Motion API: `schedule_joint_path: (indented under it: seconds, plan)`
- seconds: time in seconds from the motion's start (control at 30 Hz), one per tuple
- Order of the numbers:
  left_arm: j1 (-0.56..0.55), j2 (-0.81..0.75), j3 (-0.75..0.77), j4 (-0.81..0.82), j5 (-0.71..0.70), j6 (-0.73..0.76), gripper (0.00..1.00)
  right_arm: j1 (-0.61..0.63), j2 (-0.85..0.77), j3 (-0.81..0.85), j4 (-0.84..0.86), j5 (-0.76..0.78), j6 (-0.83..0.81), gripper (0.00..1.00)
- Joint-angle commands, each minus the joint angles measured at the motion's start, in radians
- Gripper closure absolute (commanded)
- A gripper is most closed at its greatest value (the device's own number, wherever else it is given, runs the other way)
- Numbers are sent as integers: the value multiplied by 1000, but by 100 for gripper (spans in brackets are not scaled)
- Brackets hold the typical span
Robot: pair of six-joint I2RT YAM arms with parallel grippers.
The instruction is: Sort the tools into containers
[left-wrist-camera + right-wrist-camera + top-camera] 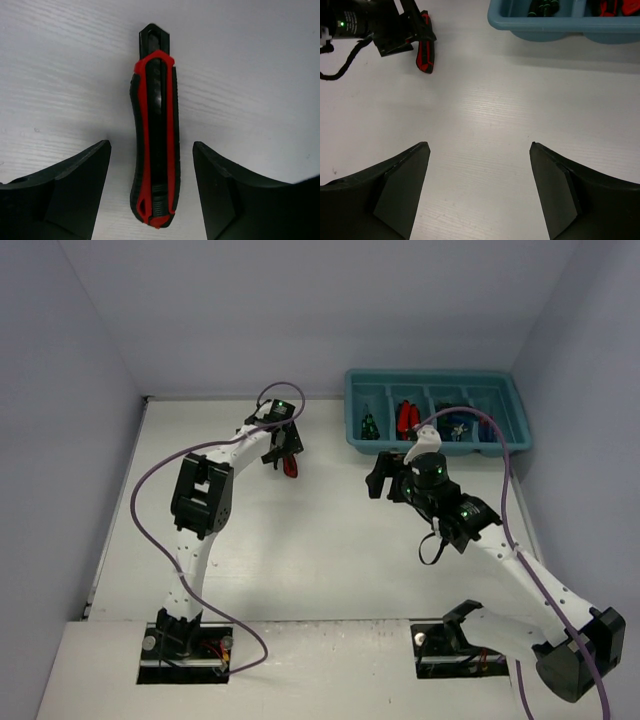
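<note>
- Lying flat on the white worktop [320, 540], a red-and-black utility knife [154, 145] is seen between the left jaws, which are spread wide, with a gap left on each side.
- The right jaws are likewise held wide apart over bare worktop, and nothing is gripped.
- The teal tray [430, 374] is set at the far right; green-handled tools [369, 426], red knives [407, 418] and blue pliers [458, 427] are held in separate compartments.
</note>
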State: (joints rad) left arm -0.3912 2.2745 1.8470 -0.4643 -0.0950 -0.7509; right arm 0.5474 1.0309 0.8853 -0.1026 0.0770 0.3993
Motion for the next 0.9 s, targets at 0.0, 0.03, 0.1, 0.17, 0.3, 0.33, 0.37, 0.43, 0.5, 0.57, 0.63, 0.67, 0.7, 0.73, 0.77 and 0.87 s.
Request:
schedule_joint_path:
  seconds: [0.0,0.03,0.1,0.17,0.3,0.33,0.37,0.43,0.5,0.57,0.63,0.67,0.7,0.73,0.77,0.87]
  plan:
    - [-6,7,73,37,-55,-27,51,9,-16,-1,20,-15,10,21]
    - [-6,18,78,35,-61,-27,61,9,-16,-1,17,-17,7,21]
    - [-6,31,79,32,-63,-26,78,9,-11,2,14,-25,0,21]
    - [-7,25,73,37,-44,-27,90,9,1,13,14,-37,-14,21]
    - [-25,-67,15,103,49,-17,100,9,58,48,15,-88,-32,21]
    - [-31,-102,-10,141,81,-21,100,9,74,62,17,-111,-34,20]
    - [-37,-145,-44,176,122,-35,100,9,94,80,17,-128,-35,20]
    - [-49,-226,-108,243,197,-61,100,9,133,125,17,-162,-39,20]
    - [-69,-320,-178,315,266,-93,100,12,184,166,19,-201,-41,20]
    - [-92,-409,-246,386,328,-133,100,18,235,214,23,-238,-44,20]
    - [-114,-478,-282,427,363,-174,100,23,278,260,29,-258,-45,20]
    - [-117,-504,-308,453,384,-199,100,27,294,278,36,-266,-45,20]
    - [-124,-526,-341,502,412,-221,100,31,306,291,42,-274,-46,20]
    - [-129,-552,-364,538,431,-249,100,36,321,303,48,-281,-47,20]
    - [-135,-570,-380,553,441,-267,100,38,334,317,51,-288,-50,21]
    - [-153,-605,-410,569,448,-271,100,45,361,346,55,-296,-56,21]
